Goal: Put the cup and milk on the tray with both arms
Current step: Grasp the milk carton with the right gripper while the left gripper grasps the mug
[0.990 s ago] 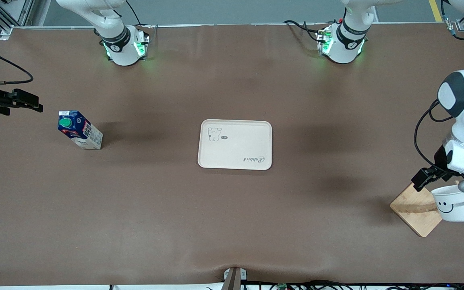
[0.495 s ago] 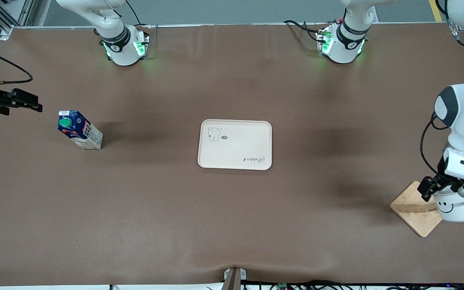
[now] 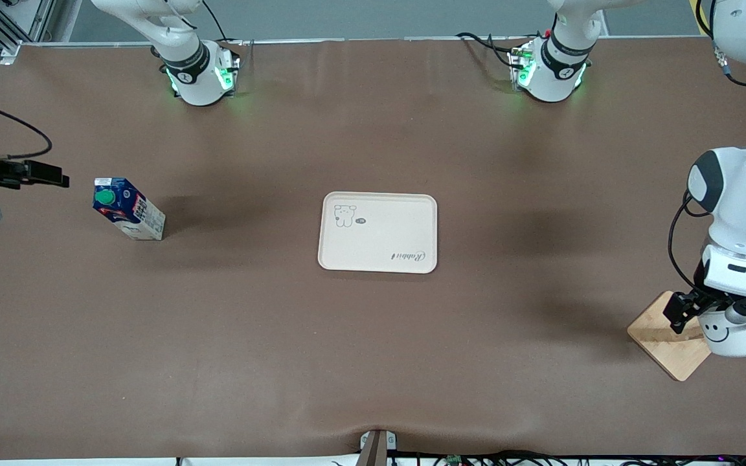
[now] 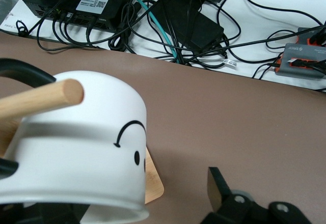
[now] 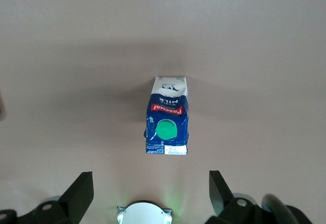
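Our right gripper (image 3: 56, 175), fingers spread wide and empty, hangs at the right arm's end of the table near the upright milk (image 3: 128, 208). The tray (image 3: 378, 232) lies bare mid-table. Our left gripper (image 3: 710, 309) straddles the cup (image 3: 729, 335), hung on a wooden peg (image 4: 43, 100); grip uncertain.

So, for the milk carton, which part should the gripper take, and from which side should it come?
Grip the milk carton on its two flat walls, below the sloped top and green cap. It stands upright, with nothing close around it, so I would come in level from the right arm's end of the table, where the open right gripper already faces it.
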You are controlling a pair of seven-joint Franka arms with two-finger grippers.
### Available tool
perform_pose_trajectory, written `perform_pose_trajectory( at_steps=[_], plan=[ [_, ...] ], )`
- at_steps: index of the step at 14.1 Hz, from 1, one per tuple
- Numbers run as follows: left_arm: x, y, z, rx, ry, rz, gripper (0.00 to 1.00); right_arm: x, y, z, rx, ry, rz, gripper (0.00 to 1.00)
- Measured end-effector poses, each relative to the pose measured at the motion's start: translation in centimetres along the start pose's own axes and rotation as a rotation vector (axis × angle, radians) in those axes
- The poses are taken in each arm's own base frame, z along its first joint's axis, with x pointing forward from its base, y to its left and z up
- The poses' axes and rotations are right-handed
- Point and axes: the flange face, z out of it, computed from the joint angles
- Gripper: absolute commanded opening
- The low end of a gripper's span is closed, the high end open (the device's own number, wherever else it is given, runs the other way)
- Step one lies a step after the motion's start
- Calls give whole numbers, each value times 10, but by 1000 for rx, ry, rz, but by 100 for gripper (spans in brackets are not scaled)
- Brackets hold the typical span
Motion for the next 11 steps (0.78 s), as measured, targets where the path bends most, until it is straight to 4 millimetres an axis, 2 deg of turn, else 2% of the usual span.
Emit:
perform_pose_trajectory(
  at_steps=[2,3,7,11],
  plan=[
    [0,0,0,-1,1,0,33,13,-2,23,2,-46,-5,100],
    [0,0,0,-1,1,0,25,17,-4,31,2,-60,-8,100],
    [2,-1,-1,1,10,2,0,26,-1,64,1,-51,-5,100],
    [5,0,-4,3,20,13,0,25,6,95,6,-56,6,100]
  ],
)
